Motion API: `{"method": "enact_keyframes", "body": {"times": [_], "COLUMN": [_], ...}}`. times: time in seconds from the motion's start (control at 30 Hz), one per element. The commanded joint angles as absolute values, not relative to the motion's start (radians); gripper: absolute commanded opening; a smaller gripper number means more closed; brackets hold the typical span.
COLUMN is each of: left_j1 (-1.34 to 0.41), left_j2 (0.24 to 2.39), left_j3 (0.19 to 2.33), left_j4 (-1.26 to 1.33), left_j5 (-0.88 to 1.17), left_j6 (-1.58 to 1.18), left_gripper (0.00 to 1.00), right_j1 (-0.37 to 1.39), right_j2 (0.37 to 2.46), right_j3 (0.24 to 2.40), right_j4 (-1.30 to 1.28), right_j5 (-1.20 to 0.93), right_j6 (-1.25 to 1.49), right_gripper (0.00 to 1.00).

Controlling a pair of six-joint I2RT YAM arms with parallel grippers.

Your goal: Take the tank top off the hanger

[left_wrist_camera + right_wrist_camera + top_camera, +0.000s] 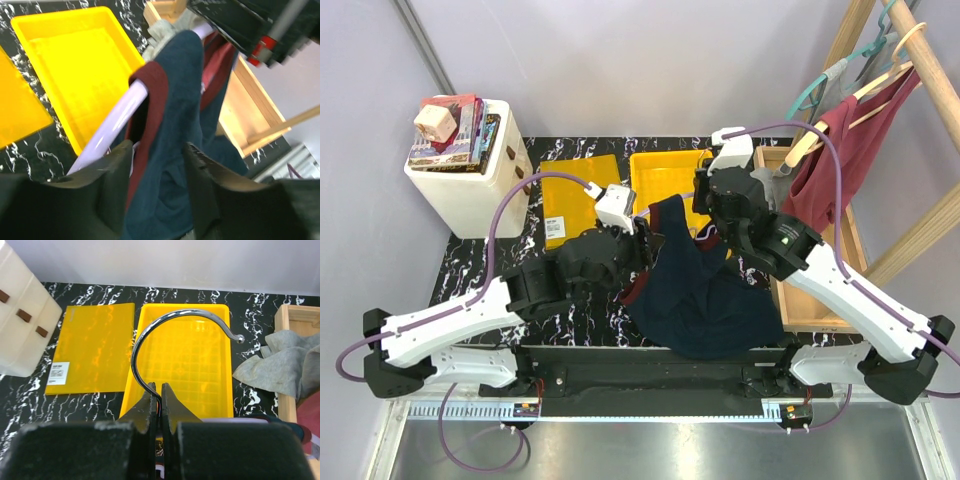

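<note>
Navy tank top (180, 90) hangs inside the half-open left pincer (159, 146); right pincer (160, 387) clamps the hanger (185, 313).

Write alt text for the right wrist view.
The right gripper is shut on the stem of a chrome hanger hook, which curves above a yellow tray. A flat yellow sheet lies left of the tray, grey cloth to its right.

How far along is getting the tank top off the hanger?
Done: the right gripper is shut on the hanger's metal hook, holding it up. In hand: the left gripper straddles one shoulder of the tank top, jaws apart and not clamped. Left: that shoulder is draped over the hanger arm, so the top is not yet off.
</note>
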State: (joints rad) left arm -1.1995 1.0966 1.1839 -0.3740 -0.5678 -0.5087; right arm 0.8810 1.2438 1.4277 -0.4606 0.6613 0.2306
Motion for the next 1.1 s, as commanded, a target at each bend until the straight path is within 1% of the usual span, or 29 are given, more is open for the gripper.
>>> {"method": "enact_keyframes", "body": {"times": [0.0, 0.13, 0.17, 0.2, 0.27, 0.3, 0.33, 0.53, 0.73, 0.83, 0.87, 0.97, 1.07], "left_j1": [-1.201, -1.201, -1.2, -1.201, -1.2, -1.198, -1.197, -1.197, -1.197, -1.197, -1.197, -1.197, -1.197], "left_j2": [1.111, 1.141, 1.149, 1.152, 1.16, 1.16, 1.158, 1.063, 0.87, 0.763, 0.714, 0.643, 0.603], "left_j3": [1.218, 1.238, 1.241, 1.241, 1.246, 1.249, 1.25, 1.235, 1.106, 1.011, 0.965, 0.896, 0.864], "left_j4": [-0.21, -0.189, -0.184, -0.175, -0.173, -0.173, -0.175, -0.184, -0.175, -0.175, -0.175, -0.175, -0.172], "left_j5": [-0.666, -0.676, -0.678, -0.677, -0.673, -0.67, -0.67, -0.673, -0.797, -0.818, -0.818, -0.785, -0.747], "left_j6": [-0.445, -0.43, -0.42, -0.417, -0.408, -0.403, -0.397, -0.359, -0.333, -0.37, -0.391, -0.423, -0.425], "left_gripper": [0.46, 0.46, 0.43, 0.33, 0.22, 0.14, 0.0, 0.0, 0.0, 0.0, 0.0, 0.0, 0.0], "right_j1": [0.882, 0.884, 0.882, 0.882, 0.882, 0.884, 0.882, 0.882, 0.882, 0.884, 0.882, 0.882, 0.882], "right_j2": [1.181, 1.172, 1.172, 1.172, 1.169, 1.169, 1.166, 1.131, 1.062, 1.017, 0.993, 0.95, 0.94], "right_j3": [1.431, 1.425, 1.425, 1.422, 1.419, 1.413, 1.41, 1.356, 1.286, 1.259, 1.253, 1.238, 1.249], "right_j4": [-0.408, -0.419, -0.423, -0.425, -0.433, -0.433, -0.436, -0.443, -0.451, -0.448, -0.44, -0.365, -0.289], "right_j5": [0.632, 0.609, 0.6, 0.595, 0.594, 0.597, 0.598, 0.652, 0.801, 0.877, 0.915, 0.977, 0.997], "right_j6": [0.267, 0.279, 0.285, 0.285, 0.29, 0.288, 0.29, 0.287, 0.325, 0.396, 0.437, 0.443, 0.455], "right_gripper": [0.0, 0.0, 0.0, 0.0, 0.0, 0.0, 0.0, 0.0, 0.0, 0.0, 0.0, 0.0, 0.0]}}
